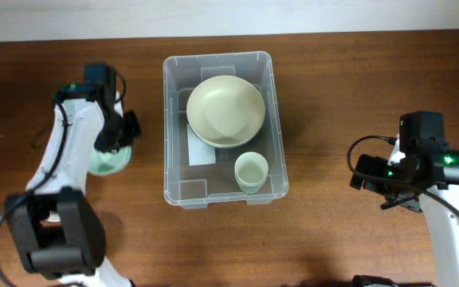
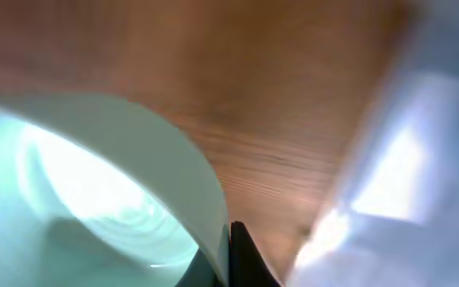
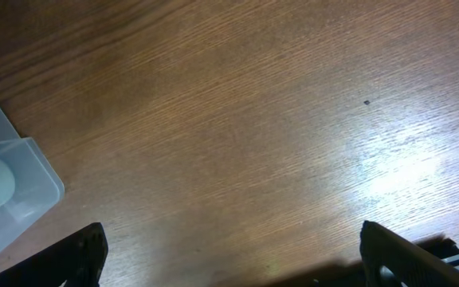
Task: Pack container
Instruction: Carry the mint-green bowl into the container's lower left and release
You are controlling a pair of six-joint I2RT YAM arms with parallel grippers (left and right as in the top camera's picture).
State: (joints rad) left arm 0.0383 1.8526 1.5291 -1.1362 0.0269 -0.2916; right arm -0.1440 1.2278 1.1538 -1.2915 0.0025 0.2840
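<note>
The clear plastic container (image 1: 168, 127) stands in the middle of the table. It holds a stack of cream bowls (image 1: 225, 110) and a pale cup (image 1: 251, 170). To its left a mint-green bowl (image 1: 106, 159) is held above the table. My left gripper (image 1: 123, 130) is shut on that bowl's rim; in the left wrist view the rim (image 2: 205, 199) runs between the dark fingers (image 2: 241, 255), with the container wall (image 2: 421, 175) blurred at the right. My right gripper (image 3: 233, 239) hangs open over bare wood to the right of the container, holding nothing.
The container's near corner (image 3: 6, 191) shows at the left edge of the right wrist view. The wooden table (image 1: 333, 96) stretches to a pale wall strip at the back.
</note>
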